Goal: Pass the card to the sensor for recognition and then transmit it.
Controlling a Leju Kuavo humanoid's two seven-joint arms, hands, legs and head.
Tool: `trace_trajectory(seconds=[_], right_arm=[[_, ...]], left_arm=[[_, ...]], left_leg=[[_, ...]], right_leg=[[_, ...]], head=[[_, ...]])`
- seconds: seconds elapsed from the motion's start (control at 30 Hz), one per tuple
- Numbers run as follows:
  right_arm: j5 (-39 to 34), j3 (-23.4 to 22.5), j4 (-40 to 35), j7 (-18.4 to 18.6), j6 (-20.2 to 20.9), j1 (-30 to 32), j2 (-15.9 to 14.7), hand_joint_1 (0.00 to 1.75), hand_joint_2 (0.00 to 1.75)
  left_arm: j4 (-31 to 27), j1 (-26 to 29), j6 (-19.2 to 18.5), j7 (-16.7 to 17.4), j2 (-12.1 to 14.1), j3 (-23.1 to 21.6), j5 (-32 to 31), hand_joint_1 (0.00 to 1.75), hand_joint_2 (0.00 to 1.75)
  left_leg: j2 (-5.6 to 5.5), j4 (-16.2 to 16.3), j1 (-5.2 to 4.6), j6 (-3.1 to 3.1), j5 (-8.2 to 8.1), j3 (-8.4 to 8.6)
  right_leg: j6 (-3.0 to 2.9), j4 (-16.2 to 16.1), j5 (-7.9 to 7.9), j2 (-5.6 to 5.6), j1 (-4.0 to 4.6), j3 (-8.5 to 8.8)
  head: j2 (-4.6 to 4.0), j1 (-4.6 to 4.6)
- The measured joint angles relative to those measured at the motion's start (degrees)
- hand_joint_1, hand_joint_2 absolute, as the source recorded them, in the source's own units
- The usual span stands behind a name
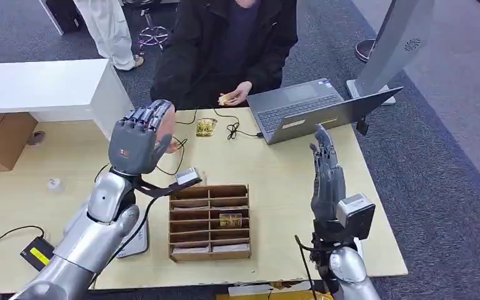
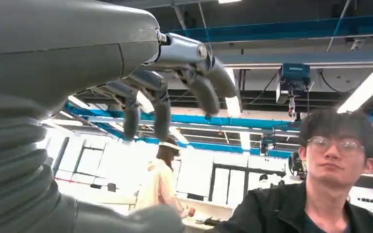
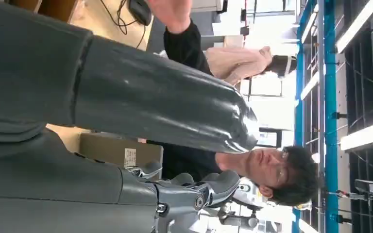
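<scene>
Card (image 1: 230,219): lying in wooden slotted organiser (image 1: 209,222) on tabletop (image 1: 275,169), unpicked; left robot hand (image 1: 140,137) raised, fingers curled, holding nothing; right robot hand (image 1: 326,172) upright, fingers straight, empty; next move likely reaching down to grasp it.

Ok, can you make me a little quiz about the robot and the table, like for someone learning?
1. True or false: the left hand holds a card.
2. What lies inside the wooden organizer: A) a yellowish card B) a cup C) a phone?
3. What sits open in front of the person?

Key:
1. False; its fingers curl on nothing.
2. A.
3. A laptop.
</scene>
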Motion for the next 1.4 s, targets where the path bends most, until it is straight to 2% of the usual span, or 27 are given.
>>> trace_trajectory(seconds=[0.1, 0.33, 0.63, 0.8, 0.93, 1.07, 1.13, 1.23, 1.4], right_arm=[[0.0, 0.0, 0.0, 0.0, -0.3, 0.1, -0.1, 0.00, 0.00], [0.0, -0.1, -0.2, -0.2, -1.3, 1.4, -0.6, 0.00, 0.00], [0.3, -0.2, -0.2, -0.2, -1.6, 1.6, -0.8, 0.00, 0.00], [0.5, -0.4, -0.6, -0.2, -1.9, 1.9, -0.9, 0.00, 0.00], [1.0, -0.7, -1.2, -0.2, -2.4, 2.4, -0.9, 0.00, 0.00], [1.6, -0.9, -2.3, -0.4, -3.0, 3.0, -0.9, 0.00, 0.00], [2.0, -1.0, -2.8, -0.4, -3.2, 3.4, -0.9, 0.00, 0.00], [2.5, -1.0, -3.7, -0.5, -3.8, 3.8, -0.9, 0.00, 0.00], [3.0, -1.0, -4.4, -0.5, -3.9, 4.1, -1.0, 0.00, 0.00]], left_arm=[[-1.8, 1.3, 0.0, -1.6, -0.2, 0.0, 1.7, 0.00, 1.75], [-9.7, 6.8, 0.0, -8.4, -2.4, 2.7, 7.4, 0.00, 1.75], [-13.9, 10.1, 0.0, -11.7, -4.3, 5.1, 11.1, 0.00, 1.75], [-14.9, 11.2, 0.0, -13.0, -4.8, 5.4, 16.2, 0.00, 1.75], [-15.9, 12.4, 0.0, -14.5, -4.7, 5.3, 28.7, 0.00, 1.75], [-17.7, 14.6, -1.6, -18.3, -4.7, 5.2, 42.9, 0.00, 1.75], [-18.8, 16.1, -4.0, -20.9, -4.7, 5.2, 50.2, 0.00, 1.75], [-20.2, 18.4, -9.7, -23.6, -4.7, 5.2, 60.2, 0.00, 1.75], [-21.2, 22.1, -19.7, -25.5, -5.0, 5.2, 70.5, 0.00, 1.75]], left_leg=[[0.00, 0.0, 0.00, 0.00, 0.00, 0.00], [0.00, 0.0, -0.01, 0.02, -0.03, -0.01], [0.00, 0.0, 0.00, 0.02, -0.02, 0.00], [-0.01, 0.0, 0.00, 0.02, -0.02, 0.00], [0.00, 0.0, 0.00, 0.02, -0.02, 0.00], [0.00, 0.0, -0.01, 0.03, -0.03, -0.01], [0.01, 0.0, 0.00, 0.03, -0.03, -0.01], [0.00, 0.0, -0.01, 0.03, -0.03, -0.01], [0.00, 0.0, -0.01, 0.03, -0.03, -0.01]], right_leg=[[0.00, 0.0, 0.00, 0.00, 0.00, 0.00], [0.02, 0.0, -0.02, 0.00, 0.00, 0.00], [0.01, 0.0, -0.01, -0.02, 0.00, 0.01], [0.01, 0.0, -0.01, -0.02, 0.00, 0.01], [0.02, 0.0, -0.02, -0.01, 0.00, 0.00], [0.03, 0.0, -0.03, -0.01, 0.00, 0.00], [0.03, 0.0, -0.03, 0.00, 0.00, 0.00], [0.03, 0.0, -0.04, 0.00, 0.00, 0.00], [0.03, 0.0, -0.04, -0.01, 0.00, 0.00]], head=[[0.00, 0.02], [0.00, 0.00], [0.00, 0.02], [0.00, 0.00], [0.00, 0.02], [0.00, 0.00], [0.00, 0.00], [0.00, 0.02], [0.00, 0.00]])
